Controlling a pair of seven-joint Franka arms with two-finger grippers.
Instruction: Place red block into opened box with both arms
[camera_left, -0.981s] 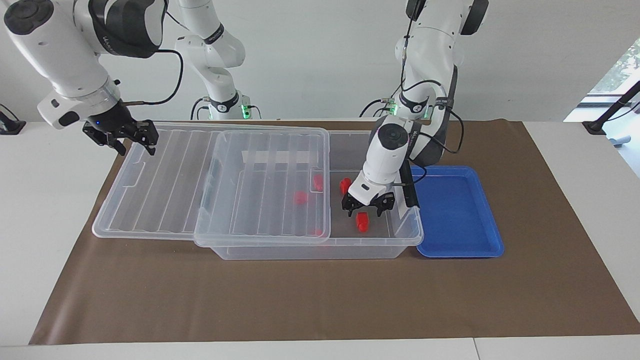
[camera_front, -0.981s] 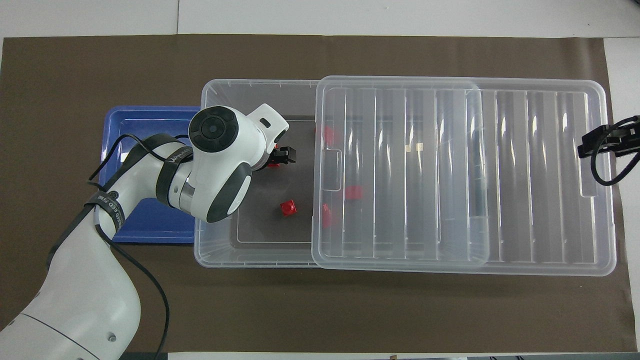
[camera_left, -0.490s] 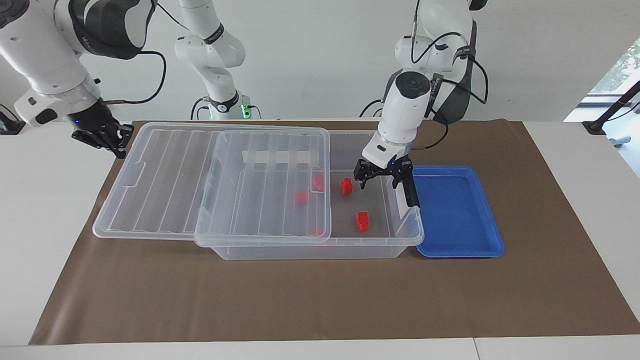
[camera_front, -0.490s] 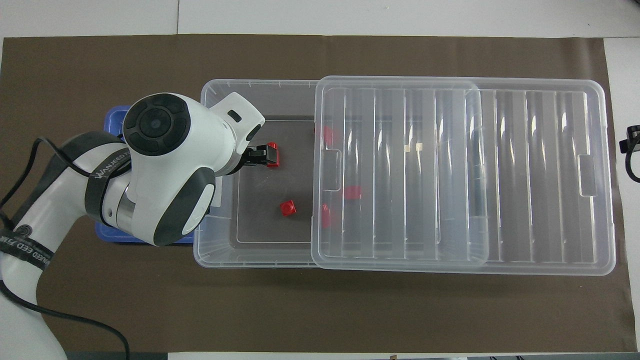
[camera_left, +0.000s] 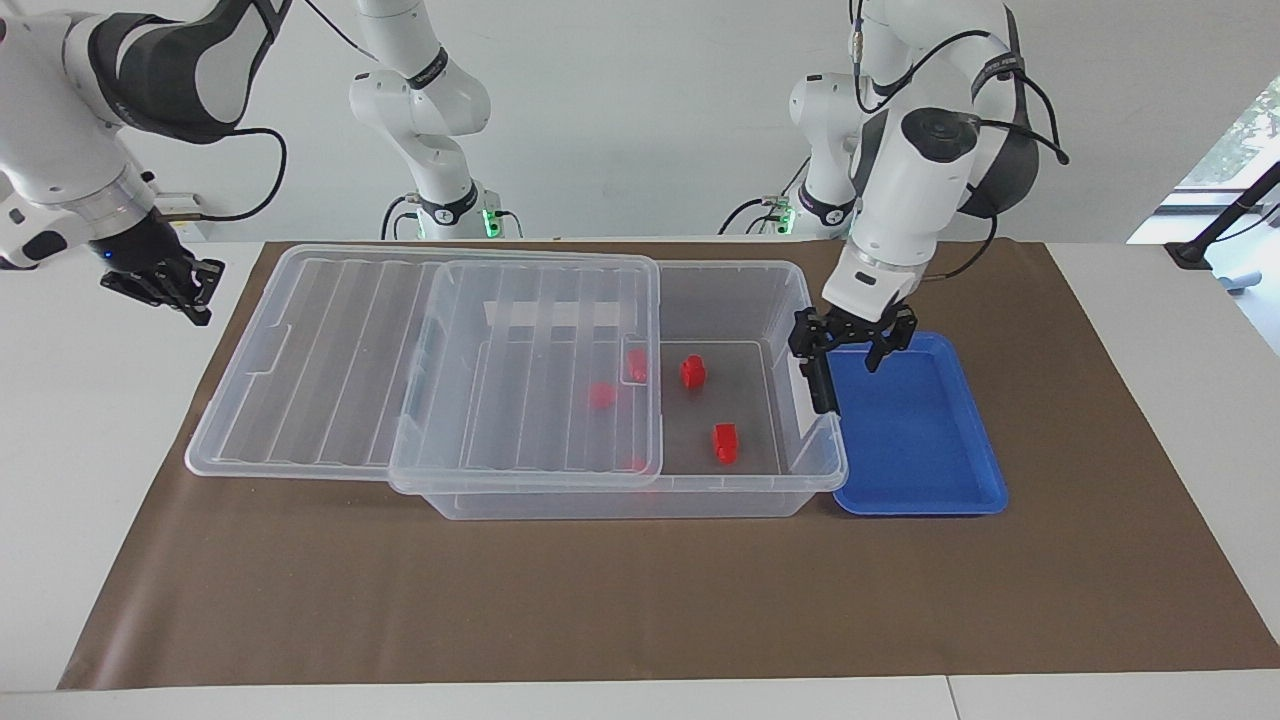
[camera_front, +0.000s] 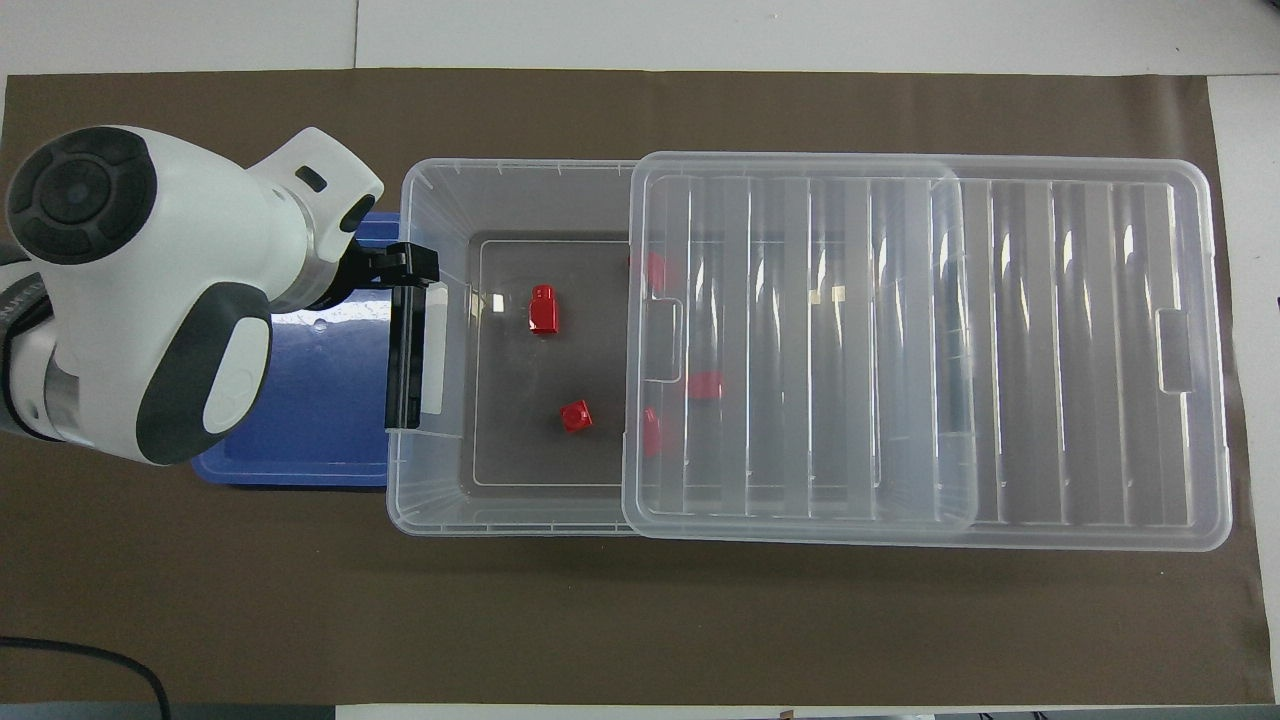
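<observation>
The clear box (camera_left: 640, 500) (camera_front: 420, 500) lies on the brown mat. Its ribbed lid (camera_left: 330, 370) (camera_front: 1000, 350) is slid toward the right arm's end, so the end by the left arm stands uncovered. Two red blocks (camera_left: 692, 372) (camera_left: 725, 443) (camera_front: 544, 308) (camera_front: 576, 416) rest on the bare floor of the box, and more red blocks (camera_left: 601, 395) (camera_front: 706, 385) show through the lid. My left gripper (camera_left: 850, 345) (camera_front: 405, 265) hangs open and empty over the box's end wall and the blue tray. My right gripper (camera_left: 160, 285) is shut on nothing, off the mat at its own end of the table.
A shallow blue tray (camera_left: 920, 440) (camera_front: 310, 400) sits against the box at the left arm's end. The box's black clip handle (camera_left: 820, 385) (camera_front: 403, 360) stands on that end wall. Two slimmer white arms (camera_left: 450, 210) stand by the table's edge nearest the robots.
My left gripper rose out of the box and swung over toward the blue tray, still open. My right gripper drew away from the lid's edge, off the mat, and shut.
</observation>
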